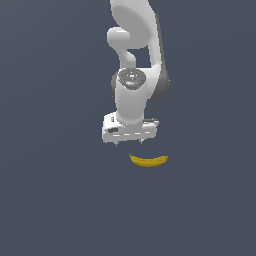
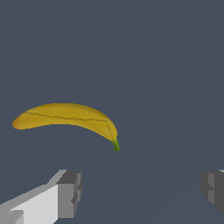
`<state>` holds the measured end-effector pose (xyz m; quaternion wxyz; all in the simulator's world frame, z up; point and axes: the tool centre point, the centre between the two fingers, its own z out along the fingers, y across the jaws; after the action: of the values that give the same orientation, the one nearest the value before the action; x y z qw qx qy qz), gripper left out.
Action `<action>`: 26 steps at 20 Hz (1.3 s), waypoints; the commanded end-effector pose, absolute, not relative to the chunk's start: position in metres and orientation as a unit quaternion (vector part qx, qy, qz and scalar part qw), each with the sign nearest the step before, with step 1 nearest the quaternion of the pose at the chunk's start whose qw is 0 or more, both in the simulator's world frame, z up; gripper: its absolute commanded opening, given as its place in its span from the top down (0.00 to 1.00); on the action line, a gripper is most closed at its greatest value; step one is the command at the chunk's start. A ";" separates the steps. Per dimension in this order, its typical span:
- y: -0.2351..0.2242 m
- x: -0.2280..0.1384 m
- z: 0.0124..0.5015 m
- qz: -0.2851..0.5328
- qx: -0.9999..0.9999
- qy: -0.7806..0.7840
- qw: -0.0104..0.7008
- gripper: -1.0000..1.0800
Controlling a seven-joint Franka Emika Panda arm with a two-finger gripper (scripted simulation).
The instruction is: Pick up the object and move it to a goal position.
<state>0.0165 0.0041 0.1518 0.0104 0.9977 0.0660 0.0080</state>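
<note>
Both fingers (image 2: 70,194) spread wide; we hover probably just short of the banana (image 1: 149,160), ready to straddle it.

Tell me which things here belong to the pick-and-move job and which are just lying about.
Part of the job:
- banana, lying flat on the grey surface
- gripper, open, above the banana, not touching it

Just lying about:
- nothing else is visible; no goal marker shows

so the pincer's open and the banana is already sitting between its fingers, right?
Not quite. The pincer is open, but the banana isn't between its fingers. The wrist view shows it lying clear of both fingertips, with nothing in the gap. The exterior view also shows the banana apart from the pincer.
</note>
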 end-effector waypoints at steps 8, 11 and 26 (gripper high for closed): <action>0.022 0.022 0.134 0.002 0.980 0.197 0.013 0.04; 0.028 0.023 0.128 0.001 0.969 0.245 0.013 0.04; 0.062 0.030 0.097 -0.004 0.882 0.470 0.009 0.04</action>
<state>0.0295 0.0585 0.1001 0.0099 0.8939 0.4482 -0.0042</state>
